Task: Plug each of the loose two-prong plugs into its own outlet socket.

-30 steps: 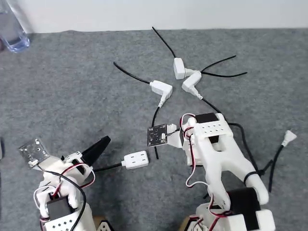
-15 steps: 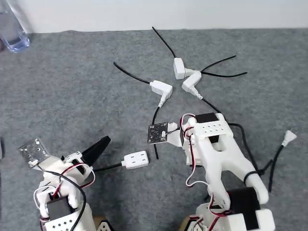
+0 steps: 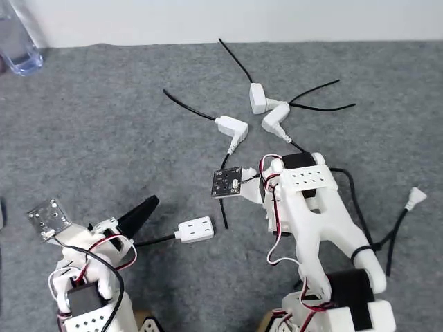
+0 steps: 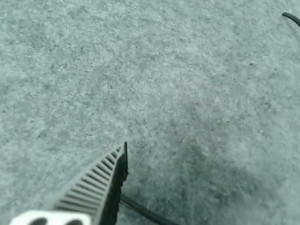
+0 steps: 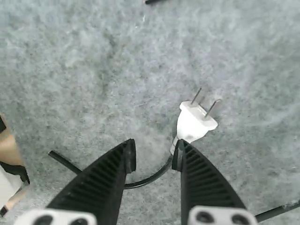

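Note:
Three white two-prong plugs [image 3: 232, 128], [image 3: 257, 98], [image 3: 275, 119] with black cords lie at mid-table in the high view. A fourth plug [image 3: 415, 198] lies at the right edge. The white outlet block [image 3: 196, 229] lies near the front, between the arms. In the right wrist view my right gripper [image 5: 153, 152] hangs open just above the carpet. A white plug [image 5: 197, 121] lies just beyond one fingertip, prongs pointing away, and its black cord [image 5: 150, 178] curves between the fingers. My left gripper [image 3: 142, 213] rests at front left, beside the outlet block's cord [image 3: 156, 240].
Grey carpet covers the table. A clear plastic bottle [image 3: 17, 45] stands at the far left corner. Black cords [image 3: 318, 97] trail from the plugs across the far middle. The right arm's own cable [image 3: 363, 228] loops at the right.
The right arm has shifted slightly away from the front edge, toward the plugs at mid-table. The left arm has kept still.

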### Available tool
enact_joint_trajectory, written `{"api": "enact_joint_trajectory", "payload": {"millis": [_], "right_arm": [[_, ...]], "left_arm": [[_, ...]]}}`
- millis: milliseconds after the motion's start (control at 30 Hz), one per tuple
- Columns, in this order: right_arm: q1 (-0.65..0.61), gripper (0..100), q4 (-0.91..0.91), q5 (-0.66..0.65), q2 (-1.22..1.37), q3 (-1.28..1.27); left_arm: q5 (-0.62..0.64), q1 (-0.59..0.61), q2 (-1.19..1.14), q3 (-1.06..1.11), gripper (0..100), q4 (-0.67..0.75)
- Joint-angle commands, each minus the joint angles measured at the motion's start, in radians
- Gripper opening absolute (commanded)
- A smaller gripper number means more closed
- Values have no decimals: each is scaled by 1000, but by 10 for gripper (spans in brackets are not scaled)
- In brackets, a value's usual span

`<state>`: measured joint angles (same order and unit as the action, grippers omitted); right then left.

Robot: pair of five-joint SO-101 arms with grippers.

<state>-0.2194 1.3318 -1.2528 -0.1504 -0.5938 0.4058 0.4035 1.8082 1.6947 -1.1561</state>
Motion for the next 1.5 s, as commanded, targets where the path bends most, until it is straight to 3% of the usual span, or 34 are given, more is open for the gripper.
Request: {"api": "enact_joint_trajectory", "payload": {"millis": [0, 300, 1467], "right_arm": [[5, 147, 1, 14, -5, 34], [7, 147, -168, 14, -4, -46], [8, 147, -309, 18, 180, -15]], "left_arm": [[-9, 3, 8, -12, 652, -5], [-9, 5, 8, -12, 652, -5], [-9, 2, 8, -12, 652, -3]]}}
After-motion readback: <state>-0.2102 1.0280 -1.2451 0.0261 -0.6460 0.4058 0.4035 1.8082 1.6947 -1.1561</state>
